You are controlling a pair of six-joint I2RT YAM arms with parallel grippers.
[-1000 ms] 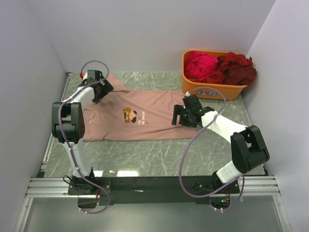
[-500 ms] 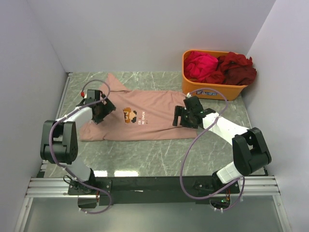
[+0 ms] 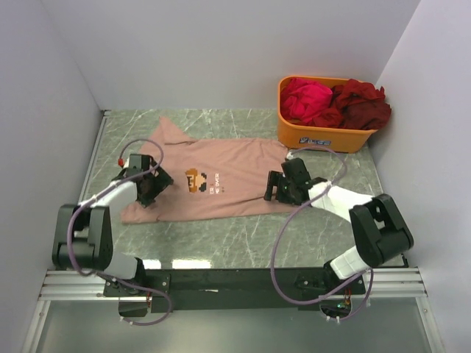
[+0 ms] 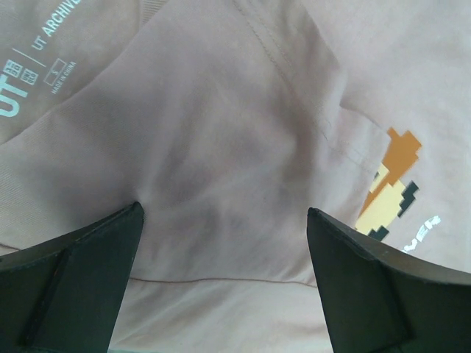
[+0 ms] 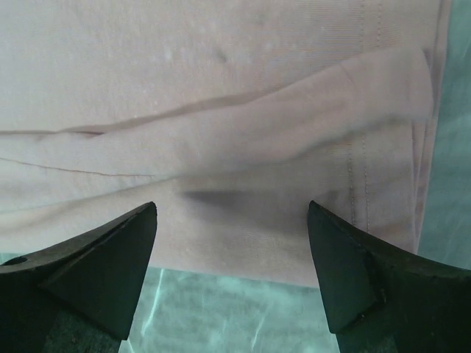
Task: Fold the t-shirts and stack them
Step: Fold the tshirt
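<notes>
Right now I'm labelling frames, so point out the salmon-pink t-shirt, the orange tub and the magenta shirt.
salmon-pink t-shirt (image 3: 243,197): top external view, plain cloth near the chest print.
orange tub (image 3: 346,138): top external view, its front wall.
magenta shirt (image 3: 307,99): top external view, its bunched middle.

A green-grey marbled tabletop (image 3: 243,235) is enclosed on three sides by plain pale walls (image 3: 221,51).
The near edge is bordered by a silver aluminium rail frame (image 3: 73,283); even overhead light is reflected as a soft glare just beyond it.

Marble table (image 3: 243,239) w/ pink tee (image 3: 239,165) flat, orange tub (image 3: 324,139).
</notes>
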